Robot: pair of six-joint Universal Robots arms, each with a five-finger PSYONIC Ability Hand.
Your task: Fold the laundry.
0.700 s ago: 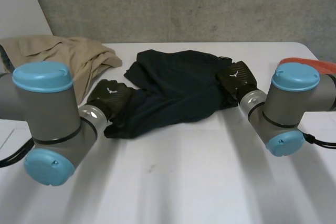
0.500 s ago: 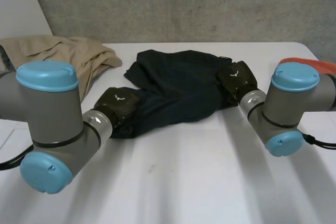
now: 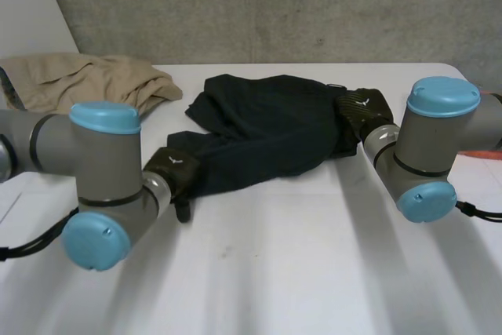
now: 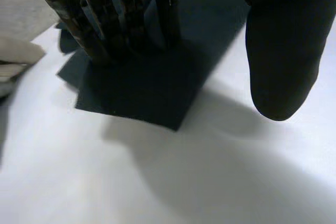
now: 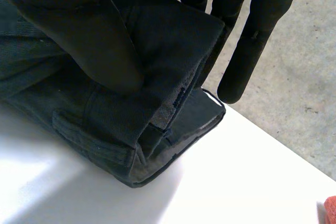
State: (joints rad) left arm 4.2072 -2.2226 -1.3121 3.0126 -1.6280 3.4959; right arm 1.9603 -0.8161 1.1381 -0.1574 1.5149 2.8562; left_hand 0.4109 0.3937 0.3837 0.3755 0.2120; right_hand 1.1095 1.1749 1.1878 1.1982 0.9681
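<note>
Dark trousers (image 3: 267, 127): probably limp, weighty; your right hand (image 5: 89, 35) pinches the waistband (image 5: 163, 61), your left hand (image 4: 131, 9) lays straight fingers on the hem (image 4: 142, 90).

The near half of the table (image 3: 274, 272) lies open. Farther back, trousers (image 3: 267, 127) span the middle, a beige cloth (image 3: 86, 80) fills the left corner, and an orange thing (image 5: 331, 210) sits at the right edge.

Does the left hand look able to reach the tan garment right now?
Probably yes: the left hand just presses its fingers on the dark trousers' leg end, thumb apart, gripping nothing, and bare table is all that separates it from the tan garment.
</note>
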